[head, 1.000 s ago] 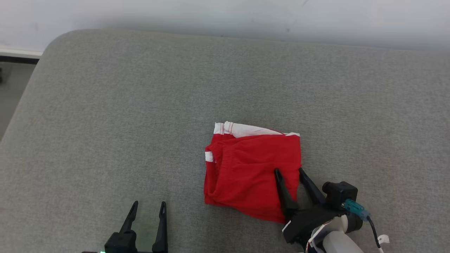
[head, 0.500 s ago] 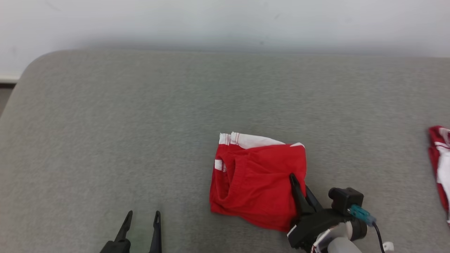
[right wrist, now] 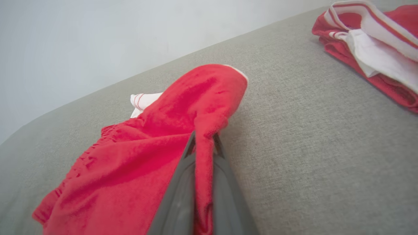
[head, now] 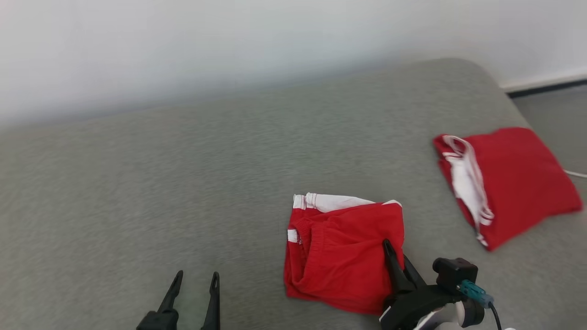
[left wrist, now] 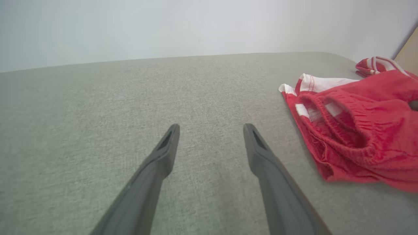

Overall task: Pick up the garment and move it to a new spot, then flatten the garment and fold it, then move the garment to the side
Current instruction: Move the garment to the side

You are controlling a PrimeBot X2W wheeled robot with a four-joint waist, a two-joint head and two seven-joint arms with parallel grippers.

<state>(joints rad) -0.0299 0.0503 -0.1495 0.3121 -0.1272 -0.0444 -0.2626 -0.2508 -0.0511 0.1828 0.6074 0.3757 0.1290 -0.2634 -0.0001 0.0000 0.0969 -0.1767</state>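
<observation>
the red garment [head: 339,256], folded with white trim along its far edge, is lying on the grey cushion [head: 160,183], right of the middle. the right gripper [head: 394,251] is pinching a fold of cloth at the garment's near right corner, fingers pressed together on it (the right wrist view shows the fabric bunching between them). the left gripper [head: 197,275] is hovering well apart to the left, fingers spread, holding nothing. a second red-and-white garment [head: 513,183] is lying farther right, near the cushion's rounded corner.
</observation>
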